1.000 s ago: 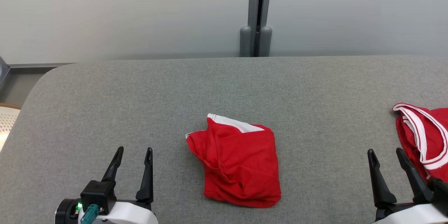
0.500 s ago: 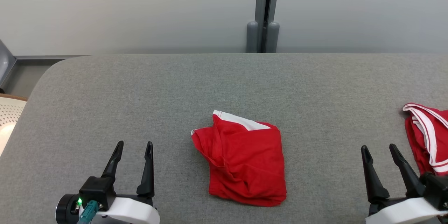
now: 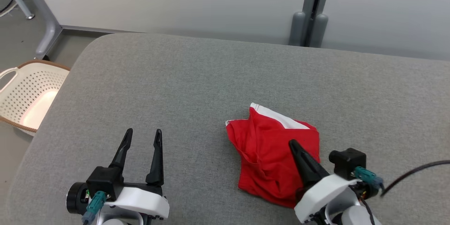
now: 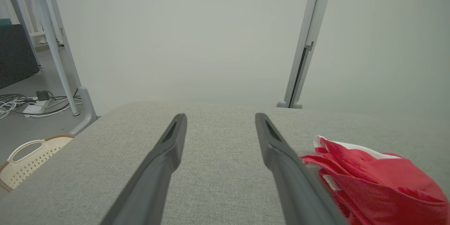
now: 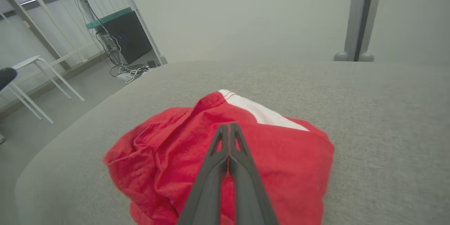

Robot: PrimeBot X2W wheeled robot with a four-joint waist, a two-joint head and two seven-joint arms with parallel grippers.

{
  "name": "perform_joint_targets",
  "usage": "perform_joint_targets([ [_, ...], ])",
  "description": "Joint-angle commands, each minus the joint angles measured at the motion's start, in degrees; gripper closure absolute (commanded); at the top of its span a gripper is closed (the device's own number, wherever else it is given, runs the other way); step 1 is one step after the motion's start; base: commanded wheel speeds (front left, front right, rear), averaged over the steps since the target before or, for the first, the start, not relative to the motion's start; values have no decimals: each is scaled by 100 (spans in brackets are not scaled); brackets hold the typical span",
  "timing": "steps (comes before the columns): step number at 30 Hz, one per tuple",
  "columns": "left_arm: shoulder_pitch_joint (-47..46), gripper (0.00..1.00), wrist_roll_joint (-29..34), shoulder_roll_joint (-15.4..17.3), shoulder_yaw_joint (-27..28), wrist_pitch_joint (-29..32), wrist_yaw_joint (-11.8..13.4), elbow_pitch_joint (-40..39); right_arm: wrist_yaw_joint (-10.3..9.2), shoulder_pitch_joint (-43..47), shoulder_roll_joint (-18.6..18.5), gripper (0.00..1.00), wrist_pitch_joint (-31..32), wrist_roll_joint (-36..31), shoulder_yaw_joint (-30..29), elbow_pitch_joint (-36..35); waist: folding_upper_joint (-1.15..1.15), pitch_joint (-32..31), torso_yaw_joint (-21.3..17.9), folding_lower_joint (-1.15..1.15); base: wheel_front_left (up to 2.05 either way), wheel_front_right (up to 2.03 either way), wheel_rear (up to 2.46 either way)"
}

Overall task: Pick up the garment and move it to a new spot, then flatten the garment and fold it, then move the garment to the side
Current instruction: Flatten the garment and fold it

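Garment (image 3: 267,147), red with a white band, lies loosely folded and rumpled on the grey surface (image 3: 197,77), near, right of centre. Over it the right end effector (image 3: 292,144) reads as one dark wedge in the head view; its wrist view shows fingers (image 5: 211,172) pressed together. Left end effector (image 3: 143,134), spread, sits left.

You are looking at one red garment (image 3: 263,147), one grey padded surface (image 3: 197,88), one pale perforated basket (image 3: 24,91) and two grippers, the left gripper (image 3: 143,132) and the right gripper (image 3: 291,143)
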Motion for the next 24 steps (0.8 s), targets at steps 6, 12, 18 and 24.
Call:
perform_joint_targets([
  [6, -180, 0, 16, -21, -4, -105, -20, 142, -1, -844, 37, 100, -172, 273, 887, 1275, 0, 160, 293, 0, 0, 0, 0],
  [12, -240, 0, 27, -46, 17, -129, -35, 204, -1, -1320, 42, 100, -224, 738, 1857, 1918, 0, 208, 334, 0, 0, 0, 0],
  [18, -246, 0, -7, -80, 30, -145, -51, 236, -1, -1525, 46, 100, -106, 1057, 2467, 2310, 0, 217, 315, 0, 0, 0, 0],
  [24, -249, 0, -8, -96, 57, -153, -53, 259, -1, -1754, 44, 100, -158, 1094, 3243, 2523, 0, 239, 260, 0, 0, 0, 0],
])
